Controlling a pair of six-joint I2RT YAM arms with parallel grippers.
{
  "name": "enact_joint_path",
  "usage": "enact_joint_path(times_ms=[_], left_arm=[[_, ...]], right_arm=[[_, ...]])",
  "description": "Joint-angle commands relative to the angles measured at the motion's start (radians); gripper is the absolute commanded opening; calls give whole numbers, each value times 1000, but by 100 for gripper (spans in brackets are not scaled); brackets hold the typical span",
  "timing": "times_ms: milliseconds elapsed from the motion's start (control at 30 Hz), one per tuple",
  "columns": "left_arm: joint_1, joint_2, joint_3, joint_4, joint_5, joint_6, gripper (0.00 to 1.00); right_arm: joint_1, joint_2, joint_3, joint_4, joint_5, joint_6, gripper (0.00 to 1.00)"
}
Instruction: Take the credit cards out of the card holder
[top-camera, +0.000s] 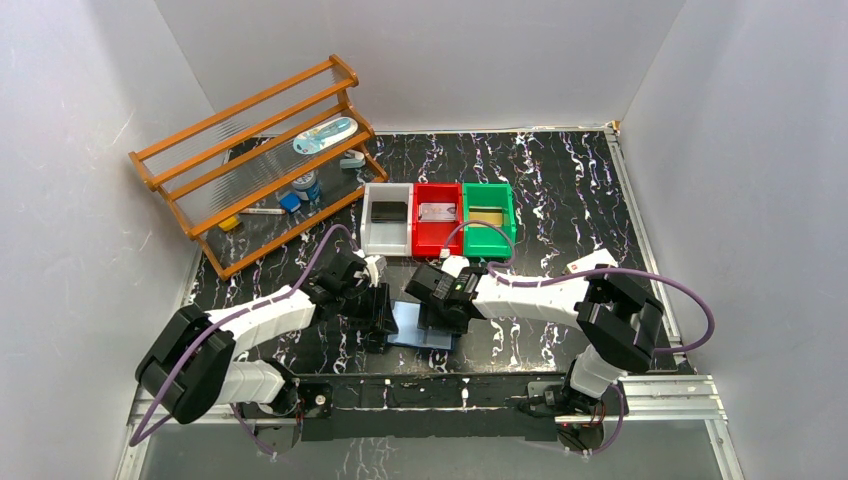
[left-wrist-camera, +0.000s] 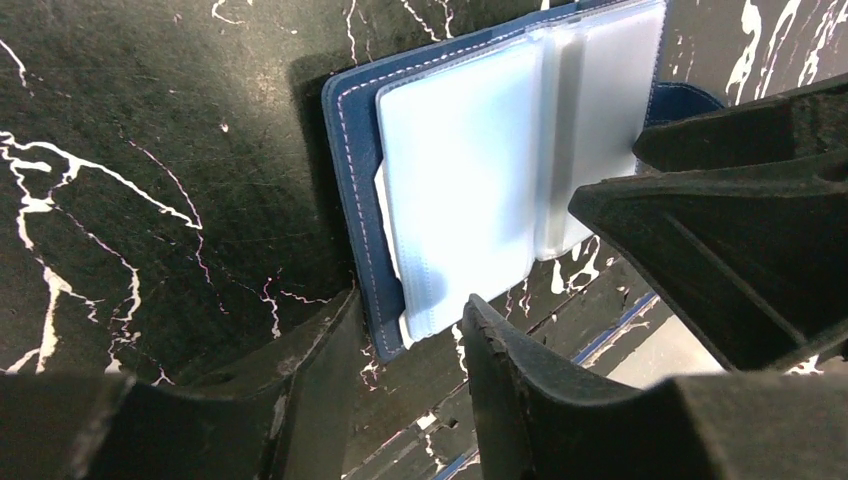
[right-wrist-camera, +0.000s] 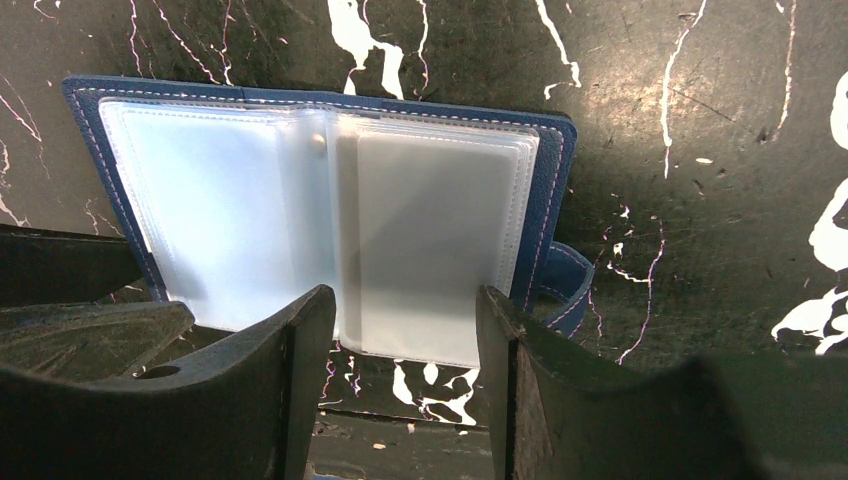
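Note:
The card holder (top-camera: 425, 326) lies open on the black marbled table, navy outside, with pale translucent pockets facing up. It also shows in the left wrist view (left-wrist-camera: 460, 170) and the right wrist view (right-wrist-camera: 330, 200). No card shows in the pockets I can see. My left gripper (top-camera: 378, 318) (left-wrist-camera: 410, 335) is open and empty, its jaws either side of the holder's near left corner. My right gripper (top-camera: 442, 308) (right-wrist-camera: 400, 330) is open and empty over the right page's near edge. A black card (top-camera: 388, 211), a silvery card (top-camera: 437, 211) and a gold card (top-camera: 485, 213) lie in the bins.
A white bin (top-camera: 370, 222), a red bin (top-camera: 437, 240) and a green bin (top-camera: 488, 243) stand in a row just behind the grippers. A wooden rack (top-camera: 255, 160) holding small items stands at the back left. A white block (top-camera: 592, 261) lies by the right arm. White walls enclose the table.

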Motion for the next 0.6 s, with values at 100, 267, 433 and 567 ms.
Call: enact_joint_path(times_ms=[100,267,433,567], left_arm=[[-6,-1,22,0,-19,-20,38],[-6,-16,19,0,-32,-23,37],[-6,-14,19,-2,-32,-23,37],[-6,-13,18,-2,-29,-19,36]], right_arm=[[5,-35,20,-23,45,14,63],[6,-34,10,-21,41,18,63],[5,-22,11,-25,29,26,63],[6,-23,15,-37,36,29,63]])
